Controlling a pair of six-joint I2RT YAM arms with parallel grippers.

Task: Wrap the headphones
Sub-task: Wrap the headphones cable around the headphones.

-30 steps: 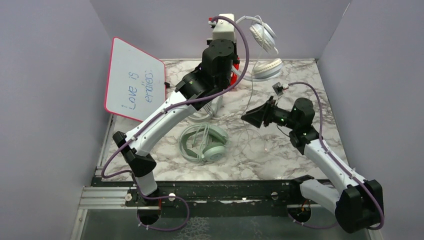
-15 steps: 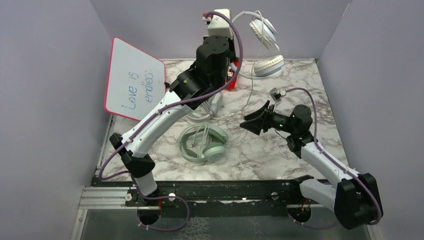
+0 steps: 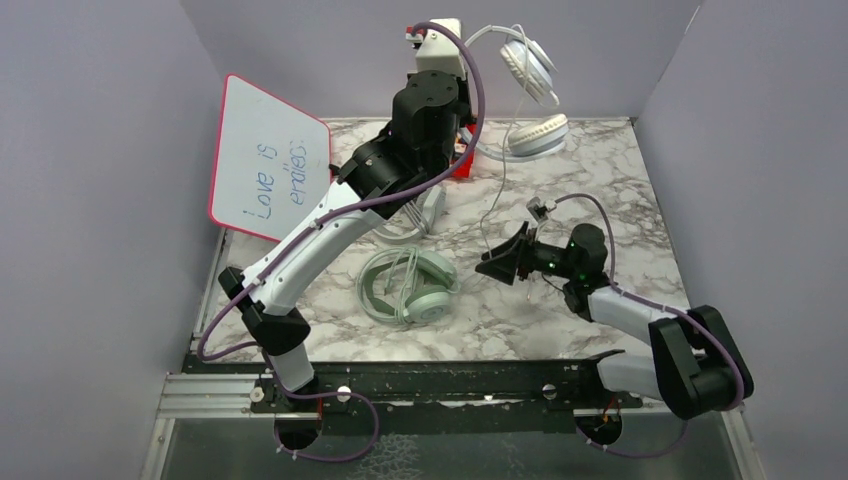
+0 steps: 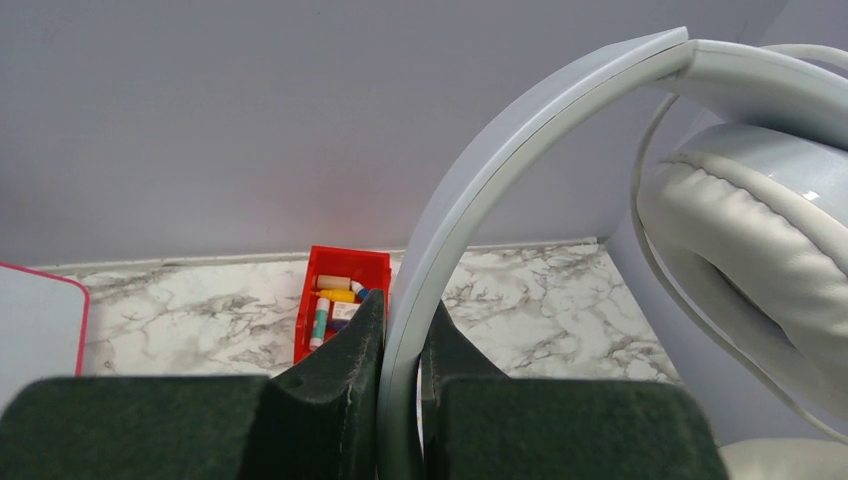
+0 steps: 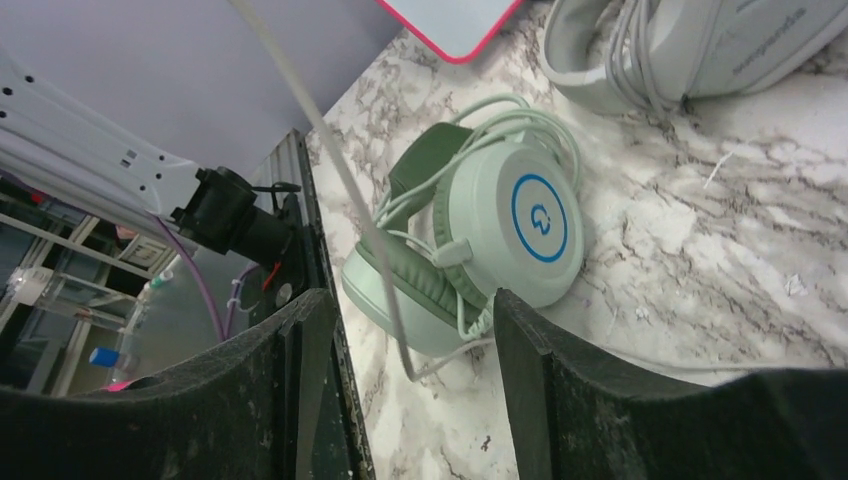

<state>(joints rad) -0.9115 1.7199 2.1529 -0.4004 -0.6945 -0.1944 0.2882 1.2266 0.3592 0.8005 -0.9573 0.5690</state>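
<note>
Left hand [image 4: 400, 335]: pressed together on the headband of the grey-white headset [image 4: 760, 250], one finger on each face of the band. The grip looks narrow and sits near the band's middle.
Grey-white headset: lifted off the tabletop [image 3: 600, 200], above and just right of the red bin [image 3: 462, 165], close to the back wall. One cup hangs below the other.
Cable [image 5: 330, 150]: thin and pale, dropping from the lifted headset, away from the red bin toward me, and down between my right fingers.
Right hand [image 5: 410, 300]: spread, low over the tabletop on the near right of the red bin. The cable runs through the gap, and I cannot see either finger touching it.
Mint-green headset [image 5: 510, 220]: flat on the tabletop, nearer to me than the red bin, with its own cable already looped around it.
White headset [image 5: 720, 50]: on the tabletop just on my side of the red bin, partly under the left arm.
How it will handle: I judge the headset light but lopsided. The band is stiff, smooth plastic, so it may pivot or slide in a pinch this narrow. The cushions are soft and a poor place to grip.
Cable handling: limp and slippery, and it will swing rather than hold a shape. I would hold it lightly and avoid tugging at the cup joint.
Where to take hold: I'd keep the band in the left hand and pinch the cable partway down with the right.
</note>
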